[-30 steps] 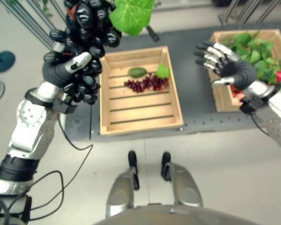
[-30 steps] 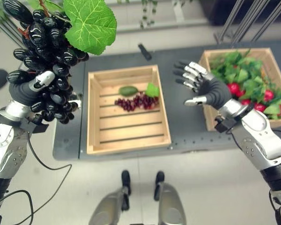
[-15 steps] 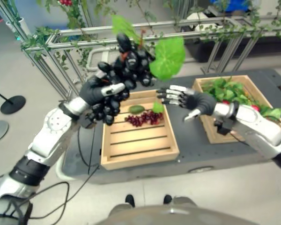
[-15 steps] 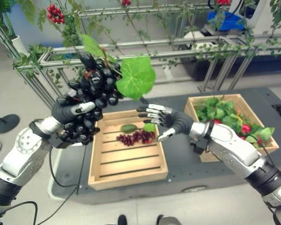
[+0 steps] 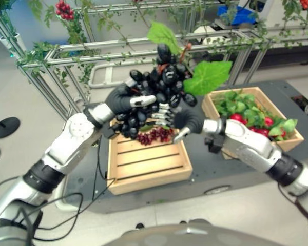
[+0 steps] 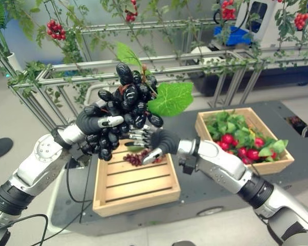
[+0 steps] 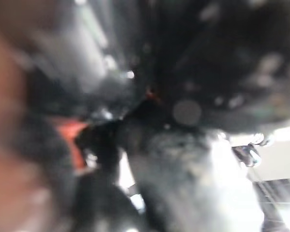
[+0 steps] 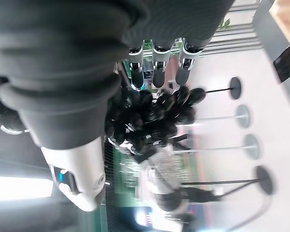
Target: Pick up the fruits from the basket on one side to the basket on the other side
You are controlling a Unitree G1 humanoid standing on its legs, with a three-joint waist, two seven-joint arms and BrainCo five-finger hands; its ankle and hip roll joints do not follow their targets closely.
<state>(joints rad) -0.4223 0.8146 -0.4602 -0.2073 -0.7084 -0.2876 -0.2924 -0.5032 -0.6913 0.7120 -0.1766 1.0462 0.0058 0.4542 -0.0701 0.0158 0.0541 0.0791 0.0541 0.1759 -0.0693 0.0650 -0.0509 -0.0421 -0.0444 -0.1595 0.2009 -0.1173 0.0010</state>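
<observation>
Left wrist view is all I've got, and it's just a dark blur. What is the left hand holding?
Observer: The left hand has its fingers curled round a black grape bunch with green leaves, held up in the air.
Operator: Where is that over the table?
Observer: Raised above the wooden basket that holds a red grape bunch.
Operator: And the right hand?
Observer: The right hand is open, fingers straight, reaching in at the black bunch's lower side. I cannot tell whether they touch it.
</observation>
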